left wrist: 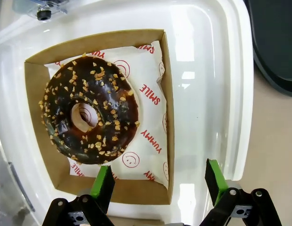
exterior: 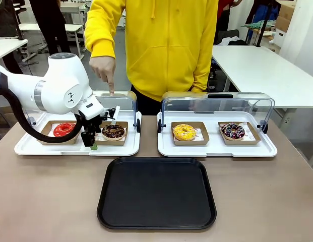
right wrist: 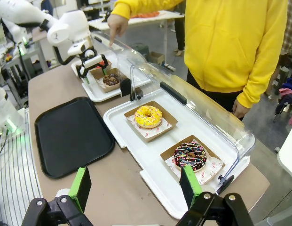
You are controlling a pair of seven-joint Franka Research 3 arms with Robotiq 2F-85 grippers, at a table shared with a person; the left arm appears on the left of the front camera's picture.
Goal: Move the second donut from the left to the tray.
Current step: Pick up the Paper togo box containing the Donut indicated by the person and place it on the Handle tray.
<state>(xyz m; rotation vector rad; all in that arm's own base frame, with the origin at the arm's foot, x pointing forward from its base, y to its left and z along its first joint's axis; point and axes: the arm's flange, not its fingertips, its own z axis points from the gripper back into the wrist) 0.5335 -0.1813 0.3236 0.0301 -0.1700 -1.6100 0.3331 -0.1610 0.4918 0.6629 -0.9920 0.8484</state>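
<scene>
so far nothing is moved: the left end effector (exterior: 92,142) hangs spread wide and empty just beside the second donut from the left (exterior: 113,131), which sits in its cardboard holder (exterior: 112,139). grasping, lifting and carrying remain, as the tray (exterior: 157,192) lies bare on the desk (exterior: 45,201); the right end effector (right wrist: 135,186) waits released.

Red print reads "SMILE" and "YUMMY" on the white paper liner (left wrist: 148,101) under the chocolate donut (left wrist: 88,112), just ahead of the left hand (left wrist: 160,181), with red smiley faces printed between the words.
</scene>
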